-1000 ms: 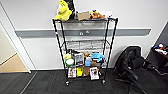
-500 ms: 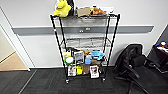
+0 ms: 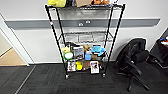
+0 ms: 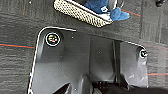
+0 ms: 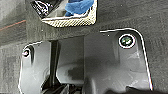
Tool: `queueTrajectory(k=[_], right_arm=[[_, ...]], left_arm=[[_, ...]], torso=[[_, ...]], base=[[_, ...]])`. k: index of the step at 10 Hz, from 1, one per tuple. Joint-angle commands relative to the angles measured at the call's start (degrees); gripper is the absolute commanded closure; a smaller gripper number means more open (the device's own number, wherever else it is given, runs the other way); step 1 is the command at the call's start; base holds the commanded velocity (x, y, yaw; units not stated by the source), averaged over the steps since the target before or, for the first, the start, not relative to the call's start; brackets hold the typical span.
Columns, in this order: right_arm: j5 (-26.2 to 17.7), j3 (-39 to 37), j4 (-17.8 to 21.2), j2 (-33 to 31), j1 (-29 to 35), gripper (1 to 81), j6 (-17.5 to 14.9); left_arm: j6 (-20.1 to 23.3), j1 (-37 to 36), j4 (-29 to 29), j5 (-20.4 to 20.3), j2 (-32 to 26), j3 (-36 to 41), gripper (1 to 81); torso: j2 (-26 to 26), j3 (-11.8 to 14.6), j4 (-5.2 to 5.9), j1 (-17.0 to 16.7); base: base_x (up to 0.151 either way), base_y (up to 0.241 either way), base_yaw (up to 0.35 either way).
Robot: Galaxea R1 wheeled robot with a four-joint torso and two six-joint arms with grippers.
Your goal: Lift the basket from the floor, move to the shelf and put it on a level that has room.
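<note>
Ahead, the shelf [image 3: 85, 40] was seen against the wall, its top tier cut off; labels on the items stored on it could not be read. Its second tier [image 3: 85, 37] was seen bare. Beyond each wrist plate, the basket [image 4: 82, 13] [image 5: 72, 21] was seen on the carpet [image 3: 50, 82], a blue item [image 4: 100, 6] inside. Gripper state could not be told.

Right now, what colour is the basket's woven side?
Pale beige wicker; the basket shows best in the left wrist view.

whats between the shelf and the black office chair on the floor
Bare dark carpet, in the head view: nothing stands between the shelf and the office chair.
</note>
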Motion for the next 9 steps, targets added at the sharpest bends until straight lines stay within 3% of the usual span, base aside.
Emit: queueTrajectory(k=[1, 9], right_arm=[[-2.72, 0.19, -0.58, 0.78, 2.28, 1.0, 0.04], [-2.90, -1.22, 0.74, 1.66, 5.01, 1.0, 1.09]], left_arm=[[0.28, -2.44, -0.47, 2.67, -0.71, 0.49, 1.0], [-0.16, -10.53, -2.49, 4.60, 0.17, -1.97, 1.0]], torso=[[-5.60, 0.07, 0.00, 3.61], [-21.05, -0.46, 0.00, 13.31]], base=[[0.000, 0.000, 0.000], [0.000, 0.000, 0.000]])
